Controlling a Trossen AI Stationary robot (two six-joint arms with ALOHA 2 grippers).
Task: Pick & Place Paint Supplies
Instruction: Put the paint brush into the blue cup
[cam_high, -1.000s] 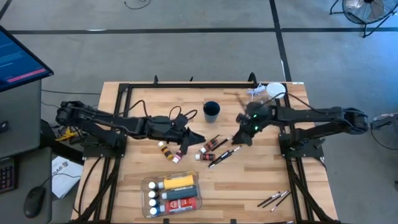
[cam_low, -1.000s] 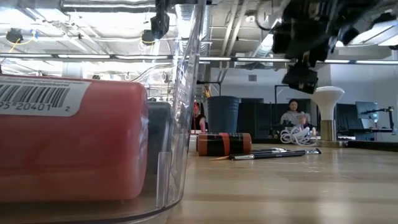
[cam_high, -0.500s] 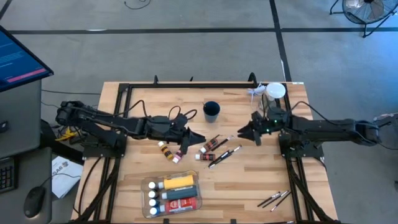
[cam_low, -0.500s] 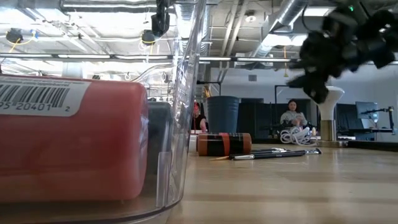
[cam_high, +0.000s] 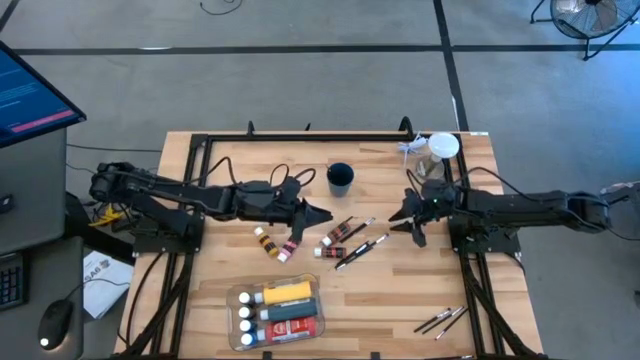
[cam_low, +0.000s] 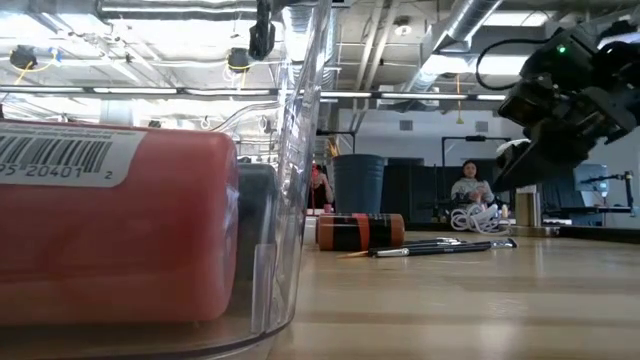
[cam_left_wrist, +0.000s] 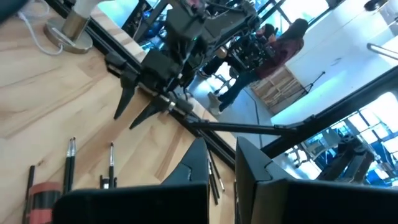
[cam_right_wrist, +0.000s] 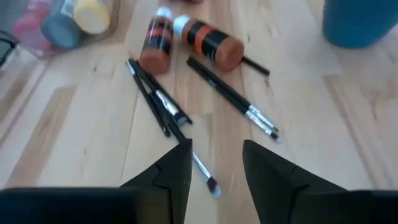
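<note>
two brushes (cam_right_wrist: 227, 96) (crossed) beside tubes (cam_right_wrist: 205, 38)

counter (cam_high: 400, 280): pale wood, matt, visible grain | bin (cam_high: 235, 300): clear glossy plastic | brushes (cam_right_wrist: 230, 96): matt dark handles, shiny metal ferrules | my right tool (cam_right_wrist: 214, 165): matt black plastic

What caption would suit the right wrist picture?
Open right gripper above brushes and two brown paint bottles.
</note>
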